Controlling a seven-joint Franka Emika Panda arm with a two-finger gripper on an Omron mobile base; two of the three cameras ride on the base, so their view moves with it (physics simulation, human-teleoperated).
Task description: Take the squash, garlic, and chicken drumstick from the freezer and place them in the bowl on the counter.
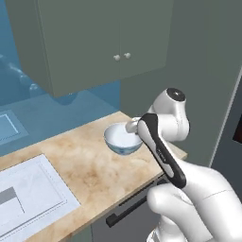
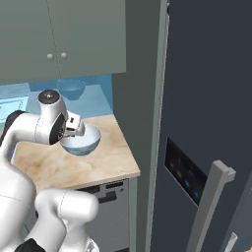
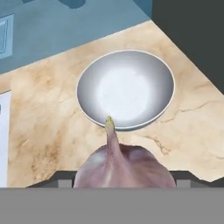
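Hand view has the pinkish-white garlic bulb (image 3: 122, 166) clamped in the pincer, stem tip poking up right over the round white-inside bowl (image 3: 126, 89) on the beige marbled counter (image 3: 43, 127).

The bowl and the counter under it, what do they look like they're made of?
The bowl looks like glazed ceramic: a smooth, glossy white inside with a soft highlight, and in the left base view a pale blue pattern outside. The counter looks like polished beige marble or a stone-look laminate, going by its brown veining; a rendered picture cannot settle which.
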